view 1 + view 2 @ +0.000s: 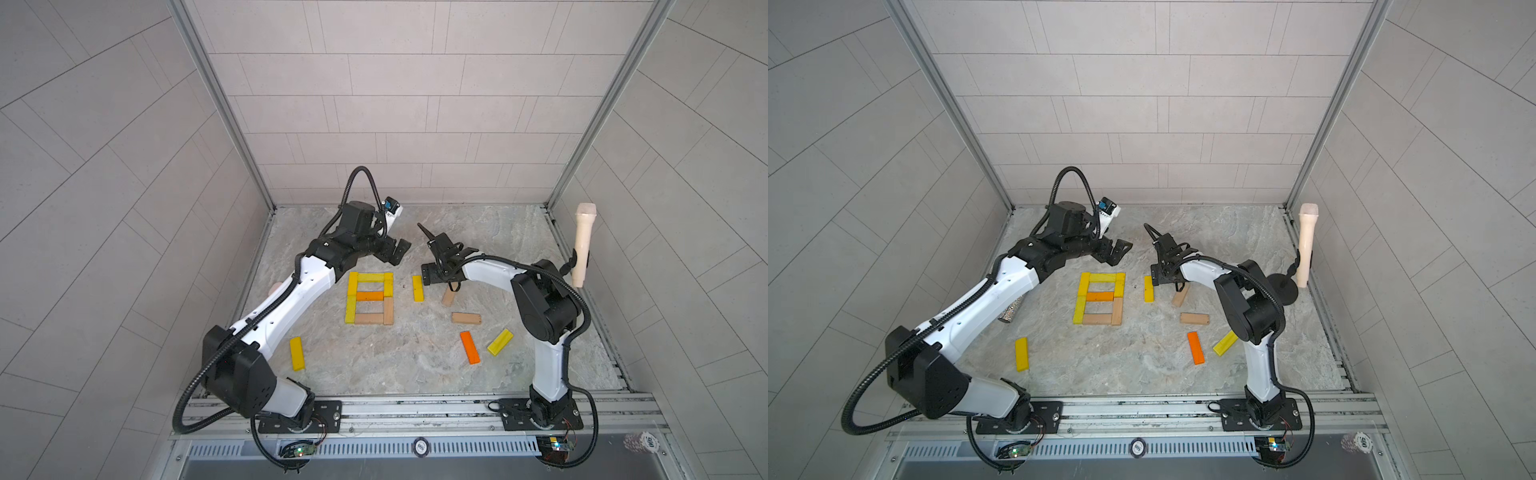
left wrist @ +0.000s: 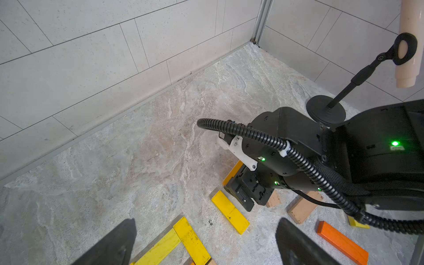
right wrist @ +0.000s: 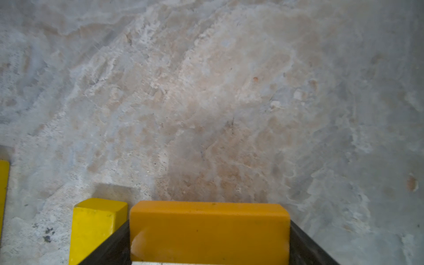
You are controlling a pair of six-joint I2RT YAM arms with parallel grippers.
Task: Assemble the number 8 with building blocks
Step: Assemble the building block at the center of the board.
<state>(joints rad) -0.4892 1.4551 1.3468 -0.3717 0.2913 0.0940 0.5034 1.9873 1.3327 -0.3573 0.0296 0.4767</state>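
Note:
Yellow, orange and tan building blocks lie flat as a closed figure with two cells mid-table. My left gripper hovers open and empty above the figure's far right corner. My right gripper points down just right of it, jaws against both ends of an amber block. A loose yellow block lies beside that gripper. More loose blocks are two tan ones, an orange one and two yellow ones.
A cream microphone stands on a black stand by the right wall, close behind my right arm. A glittery silver object shows partly under my left forearm. Tiled walls close in the back and sides.

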